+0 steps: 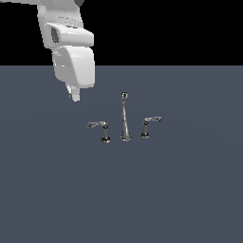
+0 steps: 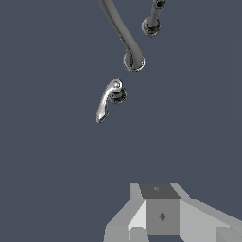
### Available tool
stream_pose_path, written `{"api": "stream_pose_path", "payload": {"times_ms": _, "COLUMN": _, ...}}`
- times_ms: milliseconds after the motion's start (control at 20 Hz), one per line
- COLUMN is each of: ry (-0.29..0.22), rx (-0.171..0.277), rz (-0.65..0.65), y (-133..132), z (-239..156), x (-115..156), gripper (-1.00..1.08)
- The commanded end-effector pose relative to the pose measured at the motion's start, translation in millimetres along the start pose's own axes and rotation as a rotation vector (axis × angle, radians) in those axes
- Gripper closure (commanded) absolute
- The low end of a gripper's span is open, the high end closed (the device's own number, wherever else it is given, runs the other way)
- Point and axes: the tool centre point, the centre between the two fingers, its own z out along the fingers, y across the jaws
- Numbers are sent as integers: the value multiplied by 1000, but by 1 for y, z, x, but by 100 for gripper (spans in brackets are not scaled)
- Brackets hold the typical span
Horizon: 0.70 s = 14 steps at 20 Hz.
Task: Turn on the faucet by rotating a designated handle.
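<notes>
On the dark grey floor, roughly mid-scene in the exterior view, sits the faucet (image 1: 125, 124): a tall spout (image 1: 125, 116) with a ball top, flanked by two short levers. The handle (image 1: 100, 128) to turn is the one on the exterior view's left, lever level, on a post with a dark flared base; the twin handle (image 1: 149, 124) on the exterior view's right has its lever about level too. In the wrist view the handle (image 2: 109, 99) shows from above, with the spout's base (image 2: 133, 61) just beyond it and the twin's post (image 2: 152, 23) further on. The gripper (image 1: 74, 95) hangs high, above the handle and off toward the exterior view's left, well apart from it, nothing touching. Only the finger tips poke out under the white hand, and the wrist view shows just part of the gripper body (image 2: 163, 215), so whether the claw is open or closed I cannot tell; nothing is visibly held. Progress, as a judgement: nothing done. The approach is not finished and contact and rotation are all left. The lever looks unturned, though no reference for the on position shows.
</notes>
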Motion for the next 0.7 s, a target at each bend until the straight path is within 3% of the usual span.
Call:
{"api": "stream_pose_path", "payload": {"times_ms": 0, "ry": 0, "rx": 2, "rz": 45, "y": -10, "z": 13, "x": 6, "gripper": 108}}
{"api": "stream_pose_path", "payload": {"times_ms": 650, "ry": 6, "rx": 3, "rz": 294, "y": -59, "z": 81, "x": 48, "gripper": 108}}
